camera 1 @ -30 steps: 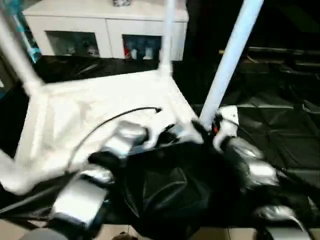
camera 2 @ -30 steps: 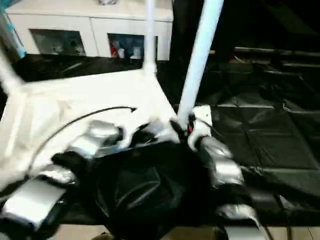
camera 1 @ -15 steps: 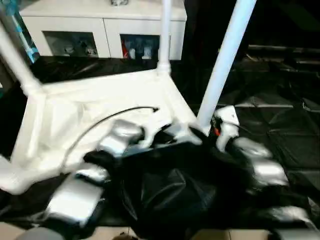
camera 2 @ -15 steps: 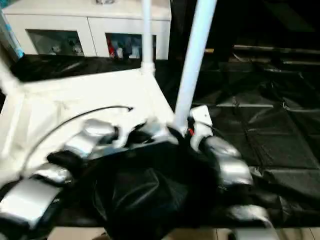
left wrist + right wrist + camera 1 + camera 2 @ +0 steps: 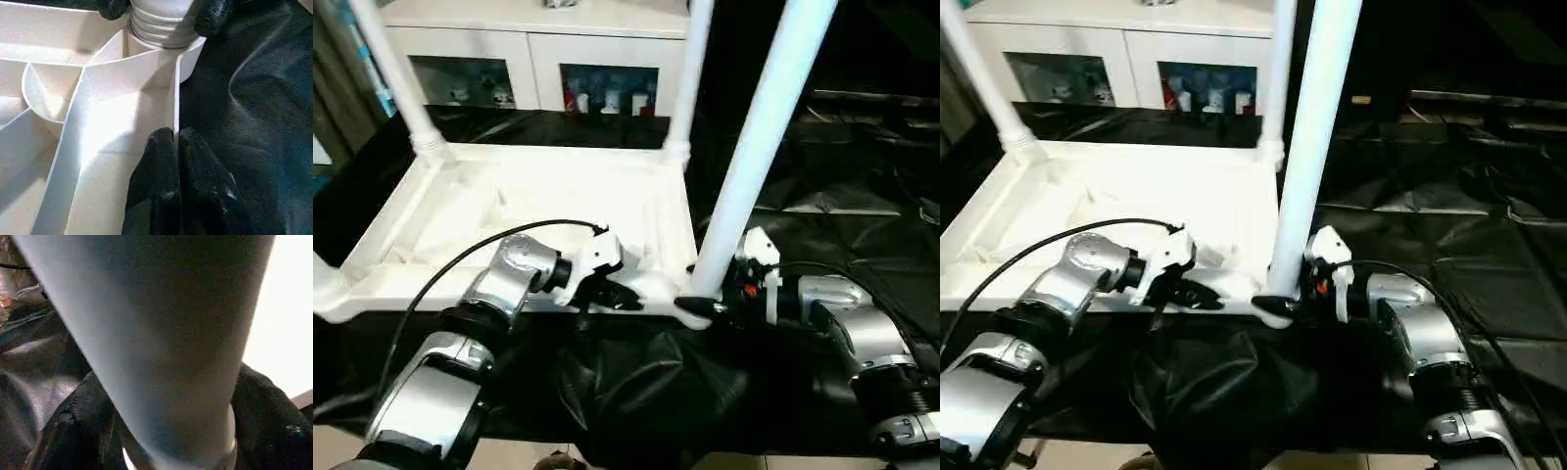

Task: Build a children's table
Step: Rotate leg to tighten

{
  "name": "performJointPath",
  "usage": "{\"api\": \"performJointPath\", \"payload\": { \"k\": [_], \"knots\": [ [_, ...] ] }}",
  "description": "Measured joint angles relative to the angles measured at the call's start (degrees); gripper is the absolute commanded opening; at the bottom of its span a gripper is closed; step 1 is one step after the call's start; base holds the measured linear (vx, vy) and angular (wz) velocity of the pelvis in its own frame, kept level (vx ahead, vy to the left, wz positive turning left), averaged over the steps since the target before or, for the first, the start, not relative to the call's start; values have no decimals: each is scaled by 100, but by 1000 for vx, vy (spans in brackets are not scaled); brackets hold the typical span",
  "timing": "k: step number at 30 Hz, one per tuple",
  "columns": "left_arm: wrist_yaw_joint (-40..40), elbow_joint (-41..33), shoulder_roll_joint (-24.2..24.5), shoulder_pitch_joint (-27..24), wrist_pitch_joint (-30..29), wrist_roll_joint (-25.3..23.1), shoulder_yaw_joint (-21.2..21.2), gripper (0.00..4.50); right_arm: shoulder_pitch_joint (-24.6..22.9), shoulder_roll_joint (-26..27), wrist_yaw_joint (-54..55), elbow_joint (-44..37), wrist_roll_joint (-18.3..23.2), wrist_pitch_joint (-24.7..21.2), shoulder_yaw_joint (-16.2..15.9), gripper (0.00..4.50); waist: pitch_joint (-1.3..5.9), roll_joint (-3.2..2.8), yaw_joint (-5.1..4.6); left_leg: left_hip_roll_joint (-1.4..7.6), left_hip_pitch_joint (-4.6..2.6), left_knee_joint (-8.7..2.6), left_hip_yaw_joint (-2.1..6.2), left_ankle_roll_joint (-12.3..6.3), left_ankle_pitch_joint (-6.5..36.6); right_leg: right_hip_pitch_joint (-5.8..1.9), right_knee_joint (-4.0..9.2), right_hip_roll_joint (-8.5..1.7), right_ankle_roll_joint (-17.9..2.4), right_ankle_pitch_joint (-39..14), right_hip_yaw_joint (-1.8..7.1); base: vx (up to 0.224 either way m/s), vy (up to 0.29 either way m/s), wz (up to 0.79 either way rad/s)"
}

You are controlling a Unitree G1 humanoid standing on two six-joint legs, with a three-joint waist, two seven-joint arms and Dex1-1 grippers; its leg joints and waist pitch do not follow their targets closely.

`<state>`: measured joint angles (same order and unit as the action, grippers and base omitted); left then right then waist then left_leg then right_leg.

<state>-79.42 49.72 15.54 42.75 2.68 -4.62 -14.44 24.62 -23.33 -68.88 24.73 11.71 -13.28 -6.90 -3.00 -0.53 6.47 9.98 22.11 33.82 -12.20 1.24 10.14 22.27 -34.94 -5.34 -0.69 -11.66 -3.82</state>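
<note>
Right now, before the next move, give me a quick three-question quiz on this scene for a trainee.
1. True or false: the tabletop lies with its ribbed underside facing up.
2. What are the right jaws clamped on? A) the base of the nearest leg, B) a cabinet door, C) a loose cable.
3. Fill in: the left jaws are shut on the tabletop's near ____, beside that leg's corner socket.
Key: 1 true; 2 A; 3 rim.
</note>
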Motion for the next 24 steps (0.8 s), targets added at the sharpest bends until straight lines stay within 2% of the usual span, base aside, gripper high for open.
{"api": "performJointPath", "payload": {
  "k": [4,9,12,13,15,19,24],
  "knots": [
    [-27,-105,26,-47,-11,-1,-1,0,-25,2,-10,-77,8,-69,-4,273,0,0,2,0,1,0,0,0,0,1,0,0,0,0,-1,0,0,0],
    [237,-41,-27,-47,-3,-18,16,0,-91,157,318,-69,-15,-44,84,266,0,1,1,0,-2,1,0,0,0,0,-2,0,0,0,0,0,0,0],
    [895,226,-211,88,-2,-123,87,0,-64,545,1295,236,-80,142,416,265,1,5,-42,-1,-12,5,0,1,0,-5,-4,0,-12,9,4,0,0,0],
    [1343,419,-384,218,-44,-192,116,0,1,796,1937,421,-122,201,640,265,1,8,-84,-2,-14,8,0,2,0,-7,-4,-1,-19,14,5,0,0,0],
    [1798,578,-595,321,-144,-223,125,0,88,980,2613,594,-139,246,806,265,1,7,-131,-8,-18,7,0,2,0,-12,0,-4,-24,17,8,0,0,0],
    [2563,875,-944,524,-317,-314,197,0,328,1385,3774,893,-223,279,1098,265,2,5,-146,-8,-29,5,1,2,0,-20,0,-5,-9,12,7,0,0,0],
    [3153,1246,-1233,756,-408,-328,260,0,624,1662,4676,1324,-361,502,1260,265,8,-4,-150,-10,-33,4,1,2,0,-26,4,-5,-19,18,9,0,0,0]
  ]
}}
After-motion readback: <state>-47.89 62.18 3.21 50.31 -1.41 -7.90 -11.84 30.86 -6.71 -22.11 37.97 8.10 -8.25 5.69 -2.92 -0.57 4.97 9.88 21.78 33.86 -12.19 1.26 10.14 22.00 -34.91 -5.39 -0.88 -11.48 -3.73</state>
